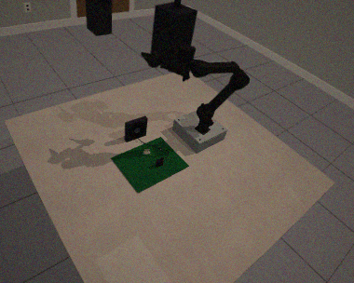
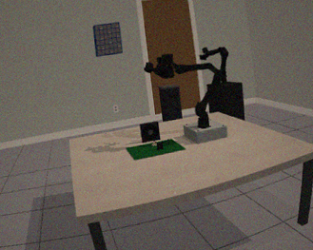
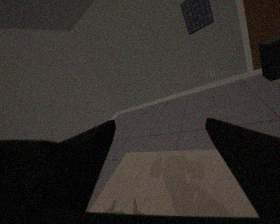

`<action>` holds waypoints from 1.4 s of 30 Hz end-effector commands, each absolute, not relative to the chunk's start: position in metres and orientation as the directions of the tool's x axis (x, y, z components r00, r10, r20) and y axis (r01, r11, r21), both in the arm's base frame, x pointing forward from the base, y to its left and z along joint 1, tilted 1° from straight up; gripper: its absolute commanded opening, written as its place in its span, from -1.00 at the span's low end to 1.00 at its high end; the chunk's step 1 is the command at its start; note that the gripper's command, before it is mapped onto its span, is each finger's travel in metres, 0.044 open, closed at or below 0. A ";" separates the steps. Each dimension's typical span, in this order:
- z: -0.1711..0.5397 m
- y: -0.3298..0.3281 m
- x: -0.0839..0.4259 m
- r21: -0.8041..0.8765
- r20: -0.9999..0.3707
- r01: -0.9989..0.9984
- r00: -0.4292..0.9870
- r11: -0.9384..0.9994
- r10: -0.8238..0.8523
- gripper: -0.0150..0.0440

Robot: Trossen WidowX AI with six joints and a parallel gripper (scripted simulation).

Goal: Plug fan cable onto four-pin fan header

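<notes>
The black square fan [image 1: 136, 128] [image 2: 150, 132] stands upright behind the green board [image 1: 135, 177] [image 2: 141, 154]. A small pale piece [image 1: 147, 152] [image 2: 154, 143] is on the board's rear part, near thin dark lines that may be cable. Plug and header are too small and dim to tell apart, so I cannot tell how the plug sits. My gripper [image 3: 159, 123] is open and empty, with its two dark fingers wide apart. It is raised high above the table, well off the board and fan, touching nothing. Neither board nor fan shows in the wrist view.
A small black block [image 1: 159, 162] [image 2: 160, 146] stands on the board. The arm's grey base [image 1: 200, 140] [image 2: 207, 133] is beside the board on the table [image 1: 224, 209] [image 2: 126, 186] [image 3: 135, 172]. Dark cabinets stand on the floor behind the table.
</notes>
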State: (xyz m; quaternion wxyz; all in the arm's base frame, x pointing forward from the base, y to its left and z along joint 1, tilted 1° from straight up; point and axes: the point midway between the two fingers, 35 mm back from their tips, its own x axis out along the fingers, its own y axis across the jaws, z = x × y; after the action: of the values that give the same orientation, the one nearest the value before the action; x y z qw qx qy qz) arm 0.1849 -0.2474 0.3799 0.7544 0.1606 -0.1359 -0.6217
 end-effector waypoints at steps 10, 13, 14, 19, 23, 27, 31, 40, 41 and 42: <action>0.250 -0.179 0.322 -0.015 -0.599 0.760 0.513 0.649 -0.614 1.00; 0.221 -0.153 0.334 -0.050 -0.721 0.674 0.487 0.737 -0.493 1.00; 0.212 -0.144 0.337 -0.056 -0.758 0.643 0.470 0.764 -0.451 1.00; 0.171 -0.094 0.340 -0.054 -0.912 0.483 0.332 0.874 -0.239 1.00; 0.145 -0.052 0.332 -0.014 -0.983 0.364 0.164 0.931 -0.079 1.00; 0.133 -0.026 0.322 0.024 -0.999 0.301 0.036 0.953 0.014 1.00; 0.133 -0.026 0.322 0.025 -0.999 0.300 0.035 0.954 0.015 1.00; 0.108 -0.026 0.326 0.025 -0.999 0.300 0.035 0.954 0.015 1.00; 0.097 -0.025 0.327 0.025 -0.999 0.300 0.035 0.954 0.015 1.00; 0.084 -0.025 0.328 0.025 -0.999 0.300 0.035 0.954 0.015 1.00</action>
State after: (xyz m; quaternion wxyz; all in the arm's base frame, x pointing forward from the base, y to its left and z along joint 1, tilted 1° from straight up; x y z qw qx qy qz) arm 0.3300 -0.0275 0.1179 0.7217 0.1150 0.6747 -0.1035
